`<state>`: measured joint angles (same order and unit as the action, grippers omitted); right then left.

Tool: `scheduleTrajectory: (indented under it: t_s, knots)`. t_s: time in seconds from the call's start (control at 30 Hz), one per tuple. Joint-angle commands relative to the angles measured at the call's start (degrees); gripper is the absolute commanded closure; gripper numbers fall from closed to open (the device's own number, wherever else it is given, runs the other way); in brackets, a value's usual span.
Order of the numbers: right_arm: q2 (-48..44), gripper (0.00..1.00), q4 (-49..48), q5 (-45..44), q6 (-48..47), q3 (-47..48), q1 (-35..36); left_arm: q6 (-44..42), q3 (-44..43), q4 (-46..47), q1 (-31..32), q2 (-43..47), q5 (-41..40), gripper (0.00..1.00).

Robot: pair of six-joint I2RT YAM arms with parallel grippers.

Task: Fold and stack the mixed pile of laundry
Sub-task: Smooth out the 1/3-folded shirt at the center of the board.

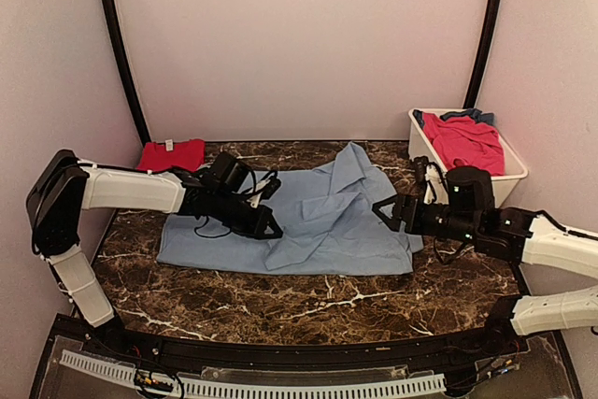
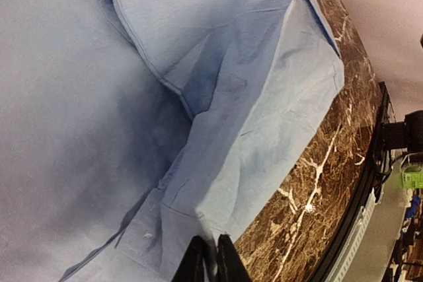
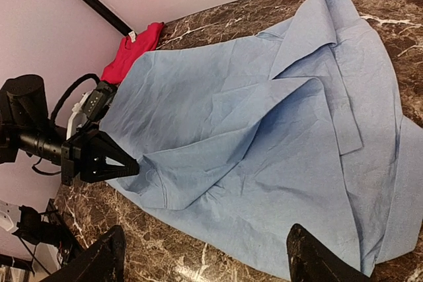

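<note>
A large light-blue shirt (image 1: 322, 217) lies spread on the marble table, with one flap folded over near its front edge. My left gripper (image 1: 272, 228) is shut on the edge of that fold; in the left wrist view its fingertips (image 2: 210, 263) pinch the shirt (image 2: 198, 97) cloth between them. At the shirt's right edge my right gripper (image 1: 387, 211) stands open. In the right wrist view its two fingers (image 3: 106, 259) are spread wide over the front hem of the shirt (image 3: 264, 130), nothing between them. A folded red garment (image 1: 171, 154) lies at the back left.
A white tub (image 1: 509, 184) at the back right holds a pink-red garment (image 1: 462, 140) and a darker blue piece (image 1: 481, 117). Bare marble (image 1: 308, 301) runs along the front of the table. Pale walls close in the back and both sides.
</note>
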<state>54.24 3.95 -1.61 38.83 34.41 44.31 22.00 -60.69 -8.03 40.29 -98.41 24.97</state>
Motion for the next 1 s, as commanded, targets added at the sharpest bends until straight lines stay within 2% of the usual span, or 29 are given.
scheduleTrajectory:
  t_s: [0.0, 0.2, 0.43, 0.47, 0.5, 0.53, 0.57, 0.63, 0.77, 0.83, 0.9, 0.97]
  knots:
    - [-1.8, 0.19, 2.4, 2.6, -3.2, 1.5, -2.8, -6.7, -3.2, -2.9, 5.2, 0.6, -2.0, 1.00]
    - [-0.8, 0.19, 4.2, 3.4, -7.7, 4.6, -5.0, -14.6, -3.6, -6.6, 14.5, 1.8, -10.0, 1.00]
    - [6.5, 0.19, 3.8, 5.6, -12.3, 10.9, -5.7, -21.3, -7.1, -12.3, 25.2, -6.0, -21.3, 1.00]
    - [7.7, 0.19, 3.7, 6.1, -12.8, 11.8, -5.8, -21.5, -7.9, -13.1, 26.2, -7.3, -22.8, 0.97]
    - [9.1, 0.19, 3.4, 6.9, -13.3, 12.6, -5.8, -21.3, -8.4, -13.6, 27.7, -7.9, -27.3, 0.84]
    - [10.4, 0.20, 2.8, 7.9, -13.9, 13.3, -5.8, -20.8, -9.1, -14.2, 28.1, -8.4, -29.5, 0.76]
    - [11.8, 0.20, 2.4, 8.8, -14.1, 13.9, -5.8, -19.1, -9.1, -14.1, 28.3, -8.1, -30.0, 0.62]
    - [14.8, 0.21, 1.4, 10.8, -14.9, 14.9, -5.8, -16.1, -7.6, -12.3, 28.2, -5.2, -30.8, 0.46]
    - [21.6, 0.23, 0.1, 15.4, -16.2, 17.0, -5.8, -8.9, -1.0, -5.4, 27.7, 5.7, -28.8, 0.39]
    - [24.0, 0.24, -0.5, 17.4, -16.2, 17.6, -5.8, -4.9, 5.8, -1.0, 27.7, 11.9, -27.0, 0.38]
    - [25.9, 0.25, -1.4, 19.1, -16.5, 18.1, -5.8, 0.0, 11.3, 3.9, 27.4, 18.2, -26.9, 0.31]
    - [28.0, 0.25, -1.7, 19.7, -16.8, 18.8, -5.8, 6.0, 15.4, 6.8, 26.1, 20.2, -26.3, 0.29]
